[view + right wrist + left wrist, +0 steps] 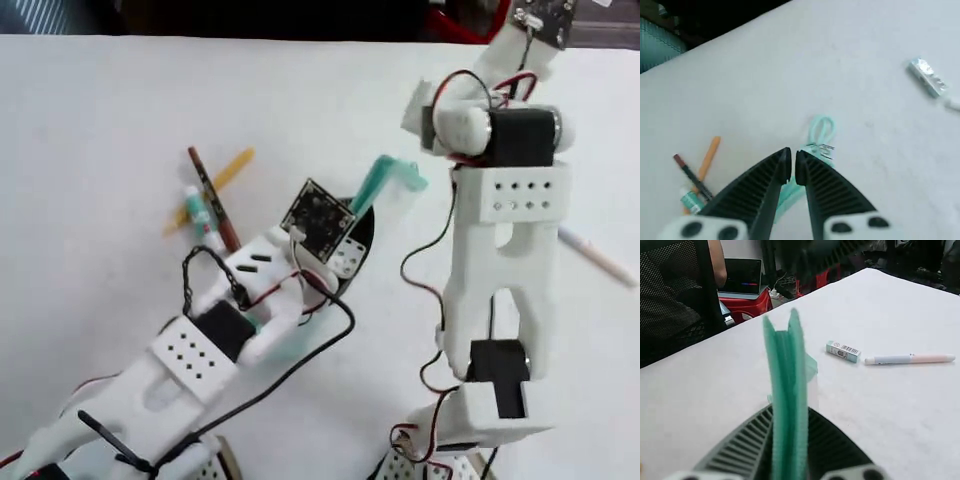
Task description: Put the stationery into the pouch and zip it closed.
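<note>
My left gripper is shut on the teal pouch, which stands on edge between its black jaws; from above, the left gripper sits mid-table with the pouch sticking out past it. The right gripper hovers just over the pouch's end, jaws almost touching, nothing visible between the tips; the pouch's cord loop lies just beyond. An orange pencil, a brown pencil and a small teal-and-white tube lie to the left. A boxed eraser and a pale pen lie to the right.
The right arm stands upright over the table's right side and covers part of the pen. The white table is bare at the far left. Beyond the far edge are a chair and a red stool.
</note>
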You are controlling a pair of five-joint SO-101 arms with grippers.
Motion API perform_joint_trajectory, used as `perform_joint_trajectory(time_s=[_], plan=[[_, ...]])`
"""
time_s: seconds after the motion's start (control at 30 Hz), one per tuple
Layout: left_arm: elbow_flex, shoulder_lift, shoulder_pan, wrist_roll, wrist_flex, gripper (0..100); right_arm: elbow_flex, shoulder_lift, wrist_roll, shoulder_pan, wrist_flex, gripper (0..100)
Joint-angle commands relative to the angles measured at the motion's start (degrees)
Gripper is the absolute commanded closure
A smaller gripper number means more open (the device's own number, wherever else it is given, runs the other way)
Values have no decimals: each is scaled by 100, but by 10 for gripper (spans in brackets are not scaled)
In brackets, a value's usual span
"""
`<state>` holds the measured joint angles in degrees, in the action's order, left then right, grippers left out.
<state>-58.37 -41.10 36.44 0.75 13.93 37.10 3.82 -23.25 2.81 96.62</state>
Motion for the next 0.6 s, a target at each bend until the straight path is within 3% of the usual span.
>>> perform_joint_trajectory(time_s=[0.0, 0.27, 0.37, 0.47, 0.57], plan=[[-88, 127, 48, -44, 26, 978, -360, 277, 176, -505, -224, 978], [-88, 127, 48, -44, 26, 978, -563, 919, 3130, -1552, -989, 981], [-53, 127, 57, -202, 26, 978, -563, 1121, 3631, -1771, -1024, 981], [44, 119, 224, -1037, 26, 978, -563, 1191, 3965, -1912, -1024, 981], [510, 119, 330, -1688, 712, 978, -563, 1138, 4255, -2009, -1007, 981]])
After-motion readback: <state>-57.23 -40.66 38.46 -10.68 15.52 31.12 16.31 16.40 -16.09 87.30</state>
